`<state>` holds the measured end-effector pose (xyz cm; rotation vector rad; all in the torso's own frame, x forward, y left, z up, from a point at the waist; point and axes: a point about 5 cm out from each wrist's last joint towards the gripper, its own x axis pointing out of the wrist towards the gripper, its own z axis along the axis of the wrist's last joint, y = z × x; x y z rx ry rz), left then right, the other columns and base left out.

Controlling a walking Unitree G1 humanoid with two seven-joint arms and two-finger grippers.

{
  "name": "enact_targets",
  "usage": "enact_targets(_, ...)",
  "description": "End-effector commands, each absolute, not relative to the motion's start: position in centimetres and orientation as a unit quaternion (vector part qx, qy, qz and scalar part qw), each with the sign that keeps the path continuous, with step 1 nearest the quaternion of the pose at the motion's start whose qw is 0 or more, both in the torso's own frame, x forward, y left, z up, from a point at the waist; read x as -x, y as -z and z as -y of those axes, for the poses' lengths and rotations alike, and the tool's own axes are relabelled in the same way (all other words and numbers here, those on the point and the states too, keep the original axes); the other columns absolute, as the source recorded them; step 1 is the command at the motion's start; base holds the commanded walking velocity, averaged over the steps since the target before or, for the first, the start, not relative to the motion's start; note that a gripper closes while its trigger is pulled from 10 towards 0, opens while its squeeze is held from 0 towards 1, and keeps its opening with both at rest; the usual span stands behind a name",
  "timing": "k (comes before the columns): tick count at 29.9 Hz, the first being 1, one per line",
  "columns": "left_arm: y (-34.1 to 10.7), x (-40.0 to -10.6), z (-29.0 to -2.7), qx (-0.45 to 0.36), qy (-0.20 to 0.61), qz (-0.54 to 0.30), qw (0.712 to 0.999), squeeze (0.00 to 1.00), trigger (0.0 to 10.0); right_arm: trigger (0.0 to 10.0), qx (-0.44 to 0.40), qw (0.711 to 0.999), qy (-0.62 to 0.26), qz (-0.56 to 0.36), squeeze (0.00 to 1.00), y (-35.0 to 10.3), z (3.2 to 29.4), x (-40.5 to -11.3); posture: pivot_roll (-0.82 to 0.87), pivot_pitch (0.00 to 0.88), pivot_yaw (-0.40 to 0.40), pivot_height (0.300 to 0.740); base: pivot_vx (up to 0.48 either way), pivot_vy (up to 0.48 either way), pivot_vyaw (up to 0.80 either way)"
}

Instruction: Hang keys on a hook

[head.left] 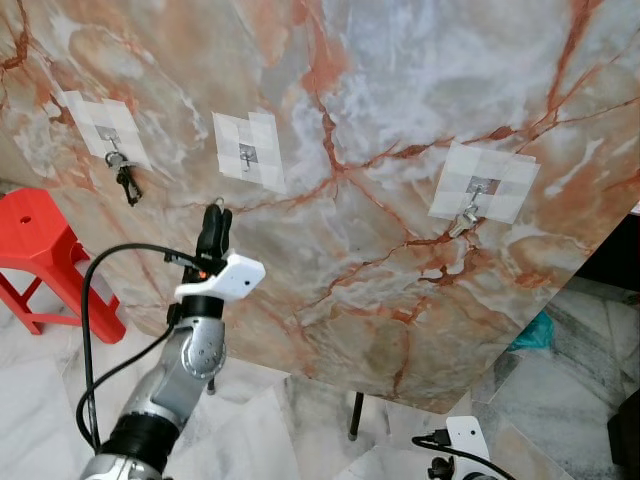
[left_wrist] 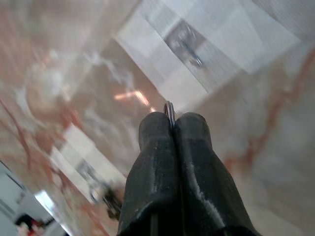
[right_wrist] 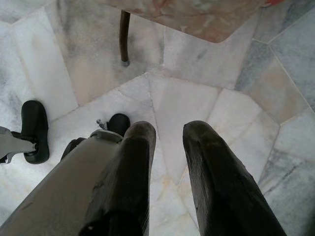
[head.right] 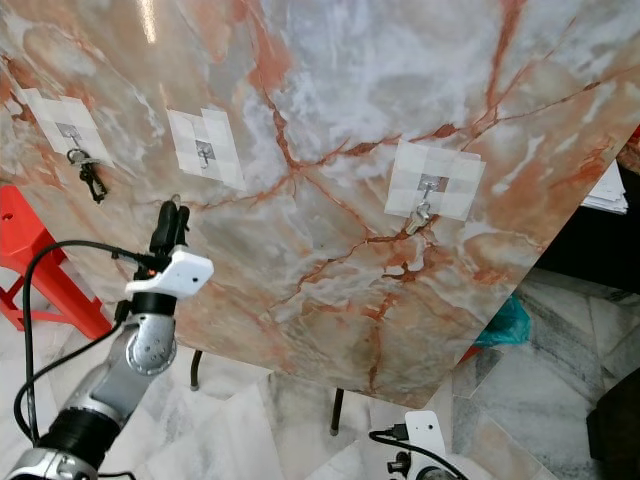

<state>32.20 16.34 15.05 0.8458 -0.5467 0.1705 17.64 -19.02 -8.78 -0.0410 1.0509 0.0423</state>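
Note:
Three metal hooks sit on white tape patches on a tilted marble slab (head.left: 380,280). A dark bunch of keys (head.left: 126,182) hangs from the left hook. The middle hook (head.left: 247,155) is bare. From the right hook (head.left: 472,208) hangs a small silver piece. My left gripper (head.left: 215,212) is raised close to the slab, below and left of the middle hook, shut on a thin metal key ring (left_wrist: 169,109) that sticks out between its fingertips. Anything below the ring is hidden in the fingers. My right gripper (right_wrist: 170,130) hangs open over the floor.
A red plastic stool (head.left: 40,250) stands left of the slab. A thin black leg (head.left: 355,415) props the slab on the marble-tiled floor (right_wrist: 187,98). Something teal (head.left: 535,330) lies at the slab's lower right edge. A black cable (head.left: 95,300) loops off my left arm.

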Motion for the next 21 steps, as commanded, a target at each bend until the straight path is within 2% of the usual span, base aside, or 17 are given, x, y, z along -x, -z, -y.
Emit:
enact_targets(1,-15.3,-32.6,-16.1,-0.409,-0.079,0.266,0.869,0.0,10.0,10.0,0.022,0.863,-0.023,-0.504,0.0,8.9,19.0,-17.3,0.0,0.06,-0.068,0.74,0.0,0.0,0.0)
enact_targets(7,-15.6,-33.5,-15.1,-0.462,-0.044,0.275,0.842,0.0,10.0,10.0,0.021,0.864,-0.022,-0.503,0.0,8.9,19.0,-17.4,0.0,0.067,-0.074,0.74,0.0,0.0,0.0)
enact_targets(12,-15.6,-33.8,-14.9,-0.477,-0.042,0.275,0.834,0.0,10.0,10.0,0.021,0.864,-0.022,-0.503,0.0,8.9,19.0,-17.4,0.0,0.067,-0.075,0.74,0.0,0.0,0.0)
enact_targets(21,-16.2,-34.1,-15.4,-0.497,-0.092,0.281,0.816,0.0,10.0,10.0,0.021,0.864,-0.022,-0.503,0.0,8.9,19.0,-17.5,0.0,0.069,-0.078,0.74,0.0,0.0,0.0)
